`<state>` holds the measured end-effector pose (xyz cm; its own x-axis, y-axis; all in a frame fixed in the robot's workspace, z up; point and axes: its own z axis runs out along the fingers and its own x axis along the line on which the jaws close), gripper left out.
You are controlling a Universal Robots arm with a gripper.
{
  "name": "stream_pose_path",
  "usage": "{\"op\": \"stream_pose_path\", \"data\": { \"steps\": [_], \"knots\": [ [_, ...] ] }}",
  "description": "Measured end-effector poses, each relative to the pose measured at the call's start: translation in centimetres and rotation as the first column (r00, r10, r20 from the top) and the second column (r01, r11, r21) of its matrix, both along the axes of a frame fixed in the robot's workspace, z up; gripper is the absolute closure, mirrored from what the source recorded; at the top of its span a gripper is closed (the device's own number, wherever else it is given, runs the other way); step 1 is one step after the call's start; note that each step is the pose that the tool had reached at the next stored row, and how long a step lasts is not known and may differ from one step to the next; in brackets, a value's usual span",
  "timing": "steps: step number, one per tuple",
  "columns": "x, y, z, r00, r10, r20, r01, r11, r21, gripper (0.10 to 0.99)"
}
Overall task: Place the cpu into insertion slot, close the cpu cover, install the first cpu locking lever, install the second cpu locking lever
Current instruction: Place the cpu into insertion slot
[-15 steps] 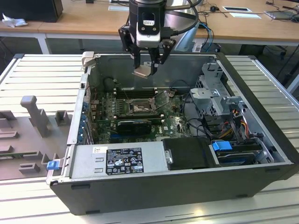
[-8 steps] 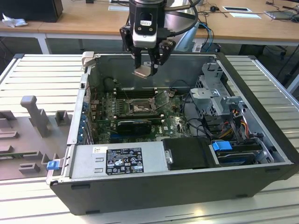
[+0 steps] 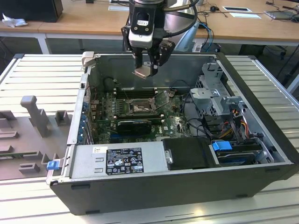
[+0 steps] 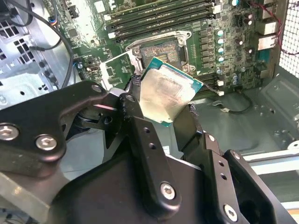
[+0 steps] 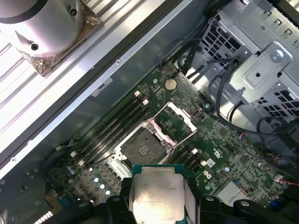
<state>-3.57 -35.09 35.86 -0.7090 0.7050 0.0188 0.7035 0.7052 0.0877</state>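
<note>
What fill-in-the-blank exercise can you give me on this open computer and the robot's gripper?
The gripper grips the cpu ____ the motherboard. The insertion slot is ____, contacts bare. The cpu cover stands swung ____.
Missing words: above; empty; open.
</note>
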Motion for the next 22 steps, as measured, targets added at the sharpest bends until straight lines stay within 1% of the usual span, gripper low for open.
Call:
{"op": "stream_pose_path", "data": {
  "steps": [6, 8, 12, 13, 18, 21, 22],
  "knots": [
    [0.00, 0.00, -0.02, 0.9987, -0.051, 0.0000, 0.051, 0.9987, 0.000, 0.561],
    [0.00, 0.00, -0.04, 0.9965, -0.083, -0.0001, 0.083, 0.9965, 0.000, 0.561],
    [0.00, 0.00, -0.05, 0.9933, -0.115, -0.0001, 0.115, 0.9933, 0.000, 0.561],
    [0.00, 0.00, -0.05, 0.9916, -0.130, 0.0000, 0.130, 0.9916, 0.000, 0.561],
    [0.00, 0.00, -0.07, 0.9859, -0.168, 0.0000, 0.168, 0.9859, 0.000, 0.561],
    [0.00, 0.00, -0.08, 0.9813, -0.193, 0.0000, 0.193, 0.9813, 0.000, 0.561],
    [0.00, 0.00, -0.08, 0.9787, -0.205, 0.0000, 0.205, 0.9787, 0.000, 0.561]
  ]
}}
